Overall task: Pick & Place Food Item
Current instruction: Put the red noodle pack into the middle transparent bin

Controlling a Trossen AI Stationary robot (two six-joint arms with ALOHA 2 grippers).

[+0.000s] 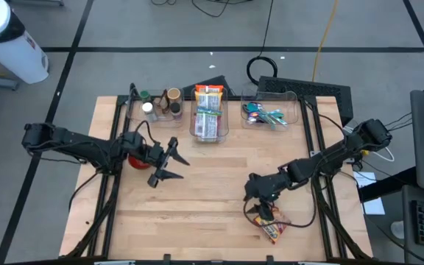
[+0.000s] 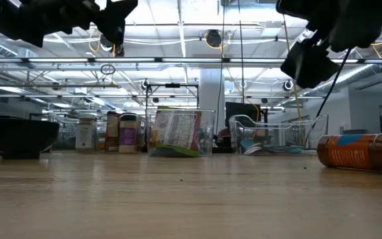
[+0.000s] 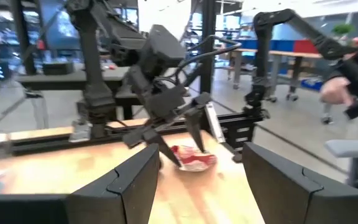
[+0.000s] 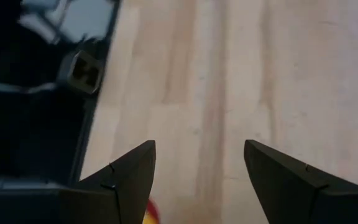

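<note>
A red, white and orange food packet (image 1: pixel 273 228) lies flat on the wooden table near its front right; it also shows in the left wrist view (image 3: pixel 192 159) and the low view (image 2: pixel 353 151). My right gripper (image 1: pixel 260 212) hangs open well above the packet's far-left end (image 3: pixel 182 149). Between its fingers (image 4: pixel 197 168) only bare wood shows. My left gripper (image 1: pixel 174 163) is open at the table's middle left, level and pointing toward the right arm, holding nothing. A bowl (image 1: pixel 135 157), dark outside and red inside, stands under the left arm.
Three clear bins stand along the far edge: one with jars and bottles (image 1: pixel 160 105), one with snack packets (image 1: pixel 208 116), one with blue and green items (image 1: pixel 271 114). Bare wood lies between the two grippers. A person's hand shows beyond the table (image 3: pixel 337 90).
</note>
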